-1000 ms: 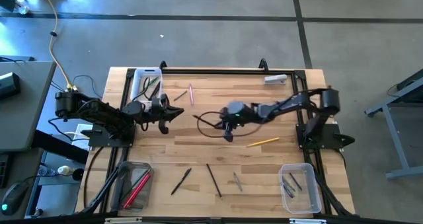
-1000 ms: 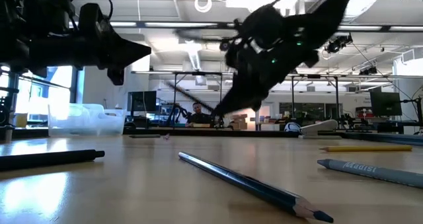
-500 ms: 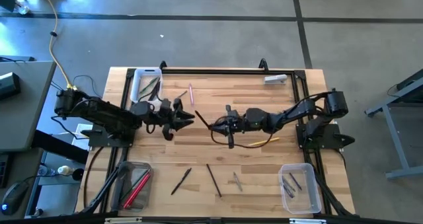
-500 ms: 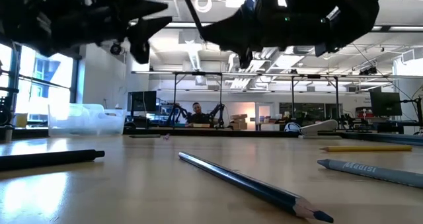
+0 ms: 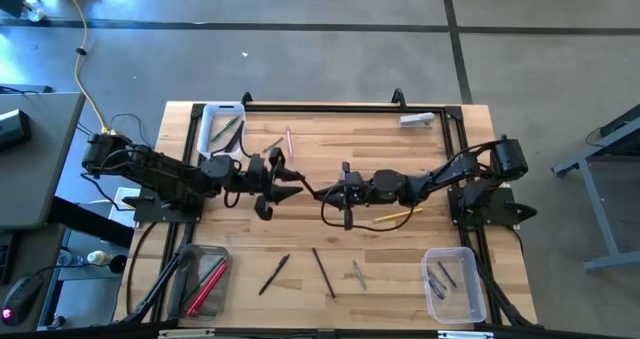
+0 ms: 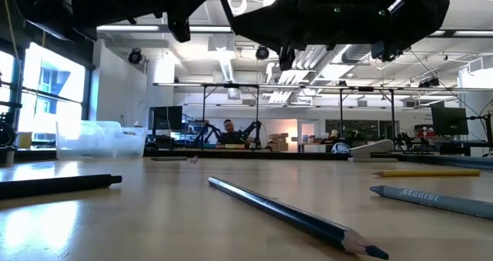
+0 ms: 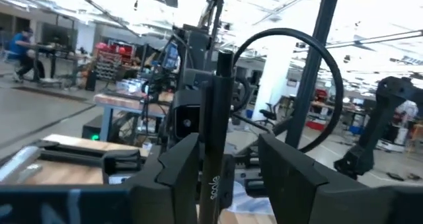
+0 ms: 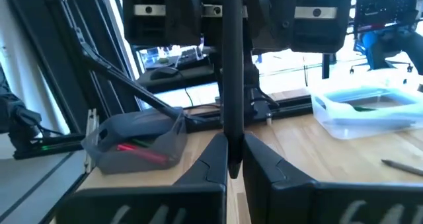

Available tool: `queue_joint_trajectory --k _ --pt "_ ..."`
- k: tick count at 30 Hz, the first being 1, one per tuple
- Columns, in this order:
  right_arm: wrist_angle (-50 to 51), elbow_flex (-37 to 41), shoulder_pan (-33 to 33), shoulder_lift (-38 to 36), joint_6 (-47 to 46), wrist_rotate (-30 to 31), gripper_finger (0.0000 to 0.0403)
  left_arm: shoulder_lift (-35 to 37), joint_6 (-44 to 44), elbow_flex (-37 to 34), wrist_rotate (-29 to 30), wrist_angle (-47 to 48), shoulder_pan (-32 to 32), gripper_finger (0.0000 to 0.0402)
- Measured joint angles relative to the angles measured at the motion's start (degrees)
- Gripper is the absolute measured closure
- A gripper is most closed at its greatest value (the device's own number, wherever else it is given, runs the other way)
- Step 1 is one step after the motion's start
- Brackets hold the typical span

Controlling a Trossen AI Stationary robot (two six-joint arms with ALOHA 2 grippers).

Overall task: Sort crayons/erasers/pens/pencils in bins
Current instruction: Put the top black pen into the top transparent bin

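My right gripper (image 5: 323,191) hangs over the table's middle, shut on a black pen (image 8: 232,85). The pen also shows in the high view (image 5: 308,186) and slants up in the low view (image 6: 224,7). My left gripper (image 5: 292,186) faces it from the left. It is open, with one finger (image 7: 178,168) on each side of the pen (image 7: 215,118). Whether a finger touches the pen, I cannot tell. Loose sticks lie flat on the wood: pink (image 5: 289,141), yellow (image 5: 398,215), two black (image 5: 274,273) (image 5: 322,272), grey (image 5: 358,273). My right gripper pinches the black pen near one end (image 8: 232,163) between its two fingers. The fingers come level from the table's right and lie across the pen. The pen is lifted clear of the table, and its long free part sticks out past the fingers into the left gripper's gap.
A white-rimmed bin (image 5: 222,129) with green sticks stands at the far left. A grey-tinted bin (image 5: 200,279) with red sticks is at the near left, and a clear bin (image 5: 455,284) with grey sticks at the near right. A black frame (image 5: 345,108) borders the table.
My right gripper has risen from the table's middle with the black pen, tipped from pointing down to level, and shifted left. My left gripper has gone from beside the white-rimmed bin toward the middle, risen, and opened around the pen.
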State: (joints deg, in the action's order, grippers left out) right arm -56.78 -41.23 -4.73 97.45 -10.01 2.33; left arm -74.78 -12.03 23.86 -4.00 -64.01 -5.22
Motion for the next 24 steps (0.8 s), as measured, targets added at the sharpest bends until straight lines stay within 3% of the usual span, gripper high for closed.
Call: queue_joint_trajectory --k 14,18,24 --pt "-0.3 0.0 0.0 0.0 -0.1 -1.8 0.0395 0.0 4.1 1.7 2.7 0.0 0.6 0.0368" --pt "0.2 -0.1 -0.2 0.0 0.1 -1.7 0.0363 0.0 4.8 1.7 2.7 -0.1 0.6 0.0385" --pt "2.3 0.0 -0.7 0.0 1.0 -1.0 0.0282 2.3 5.3 1.8 3.3 0.2 -1.1 0.039"
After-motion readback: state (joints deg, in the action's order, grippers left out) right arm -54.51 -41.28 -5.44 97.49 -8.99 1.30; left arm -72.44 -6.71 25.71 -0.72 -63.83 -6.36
